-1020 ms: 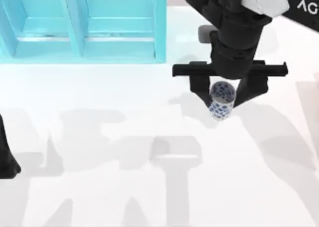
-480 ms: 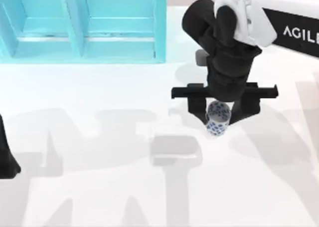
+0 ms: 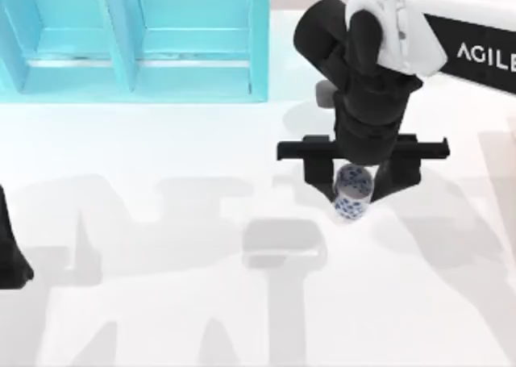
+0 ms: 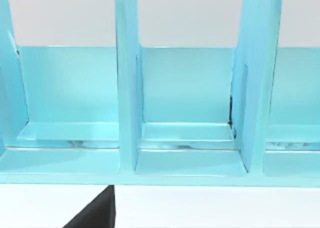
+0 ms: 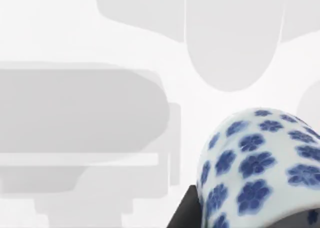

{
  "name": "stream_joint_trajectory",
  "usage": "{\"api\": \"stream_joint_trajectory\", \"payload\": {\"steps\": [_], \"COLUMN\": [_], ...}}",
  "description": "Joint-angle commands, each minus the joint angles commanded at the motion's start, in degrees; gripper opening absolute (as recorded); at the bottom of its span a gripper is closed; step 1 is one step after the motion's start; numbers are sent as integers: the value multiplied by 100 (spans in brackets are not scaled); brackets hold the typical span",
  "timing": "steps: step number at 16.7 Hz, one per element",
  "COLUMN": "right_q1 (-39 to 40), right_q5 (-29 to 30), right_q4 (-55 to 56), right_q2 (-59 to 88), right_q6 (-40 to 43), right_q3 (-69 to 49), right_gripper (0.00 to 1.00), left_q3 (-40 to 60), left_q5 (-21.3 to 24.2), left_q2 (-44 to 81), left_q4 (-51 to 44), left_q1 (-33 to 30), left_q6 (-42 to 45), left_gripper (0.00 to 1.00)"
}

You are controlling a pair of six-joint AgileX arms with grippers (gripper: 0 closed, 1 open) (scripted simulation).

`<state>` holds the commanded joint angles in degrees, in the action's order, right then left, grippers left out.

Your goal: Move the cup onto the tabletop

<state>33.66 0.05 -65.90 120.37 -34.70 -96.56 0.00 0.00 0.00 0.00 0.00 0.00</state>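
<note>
Turquoise shelf (image 3: 133, 40) is standing along the far edge of the worktop (image 3: 161, 302), and it serves as the landmark for everything else. Left of it and nearer the front, the left arm is sitting parked at the worktop's edge; whether its gripper is wide or narrow I cannot tell. The left wrist view is looking into the shelf's compartments (image 4: 185, 102). Right of the shelf and forward of its corner, the right gripper (image 3: 352, 191) is holding the cup (image 3: 352, 193) between its fingers, the flowered side (image 5: 255, 168) filling the corner of the right wrist view. Compared with a second ago, the cup is sitting further forward of the shelf and lower; over the last half second it is barely shifting. That suggests the descent is nearly finished and release onto the worktop is probably next, though contact cannot be confirmed.
</note>
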Motion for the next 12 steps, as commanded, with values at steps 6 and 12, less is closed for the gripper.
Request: {"api": "stream_joint_trajectory", "payload": {"steps": [6, 12], "right_q1": [0, 0], "right_q5": [0, 0], "right_q4": [0, 0], "right_q2": [0, 0], "right_q6": [0, 0], "right_q3": [0, 0], "right_gripper": [98, 100], "left_q3": [0, 0], "left_q5": [0, 0], "left_q2": [0, 0], "left_q4": [0, 0], "left_q1": [0, 0], "left_q6": [0, 0], "left_gripper": [100, 100]}}
